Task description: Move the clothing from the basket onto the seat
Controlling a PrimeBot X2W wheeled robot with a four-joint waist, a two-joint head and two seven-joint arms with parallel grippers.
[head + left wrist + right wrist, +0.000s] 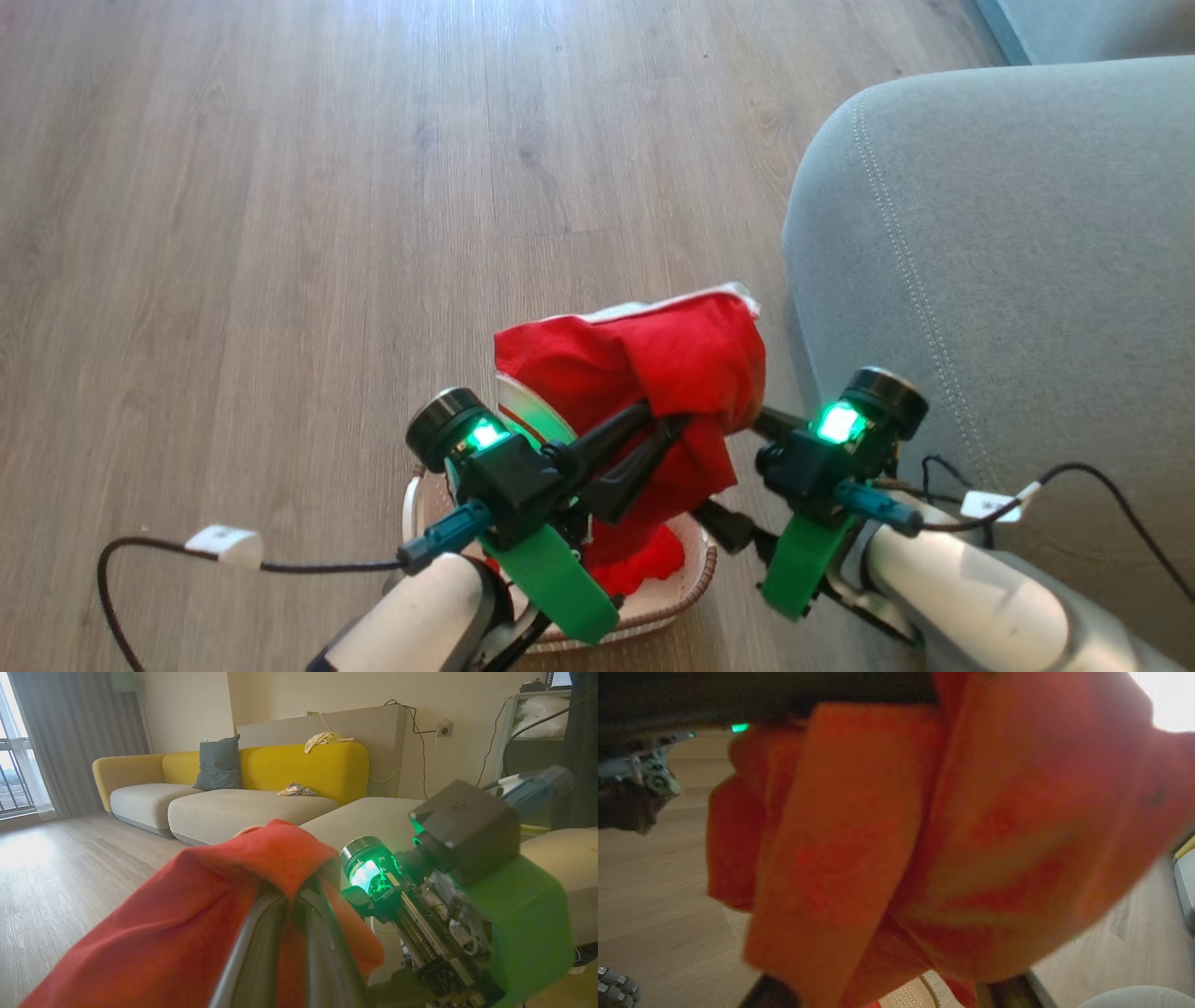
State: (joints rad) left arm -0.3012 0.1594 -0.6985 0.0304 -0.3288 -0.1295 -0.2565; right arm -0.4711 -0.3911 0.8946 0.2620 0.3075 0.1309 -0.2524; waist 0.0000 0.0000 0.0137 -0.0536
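Note:
A bright red garment of the clothing (644,359) with white trim hangs above the basket (695,574). My left gripper (667,422) is shut on its fold, and the closed fingers (261,933) show pinching red cloth (196,914). My right gripper (730,467) stands open just right of it, one finger above and one below the hanging cloth. In the right wrist view the red fabric (934,835) hangs close, between the dark fingers (1008,991). More red clothing (646,565) lies in the basket. The grey-green seat (1008,261) is at the right.
Wooden floor (280,233) stretches to the left and ahead. Cables with white tags (224,544) trail from both wrists. In the left wrist view a yellow sofa (303,765) with a grey pillow (219,763) stands along the far wall.

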